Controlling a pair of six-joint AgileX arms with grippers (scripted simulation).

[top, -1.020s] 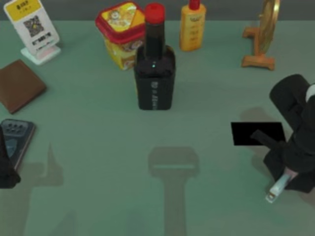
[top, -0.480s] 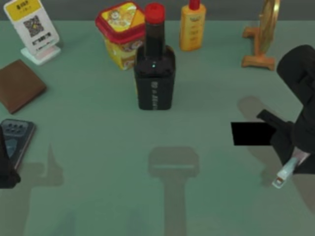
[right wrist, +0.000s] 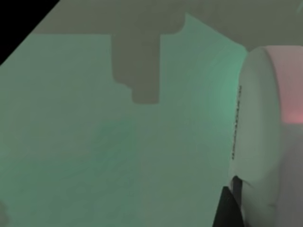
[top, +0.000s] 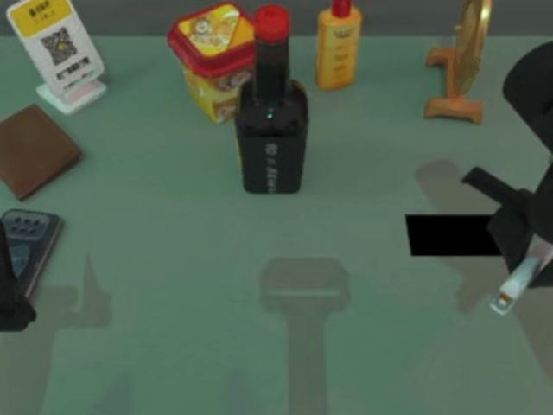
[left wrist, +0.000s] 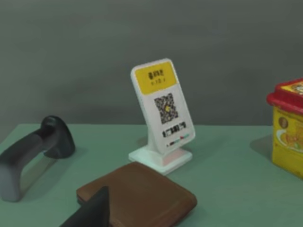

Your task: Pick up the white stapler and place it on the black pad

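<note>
- The right gripper [top: 529, 264] hangs at the table's right edge, about 4 o'clock from centre, its arm reaching in from 2 o'clock; it is clamped on the white stapler [top: 519, 284], whose grey end juts toward 7 o'clock.
- The black pad [top: 449, 235] lies flat at 9 o'clock from that gripper, its right end hidden under the arm.
- The right wrist view shows the stapler's white body [right wrist: 258, 142] close up over the green table [right wrist: 118, 156].
- The left arm sits parked at the left edge, 8 o'clock; I cannot tell its fingers' state.
- A dark sauce bottle [top: 271, 130], red-lidded tub [top: 212, 59], yellow bottle [top: 338, 45], and wooden stand [top: 458, 65] line the far side, well apart from the pad.
</note>
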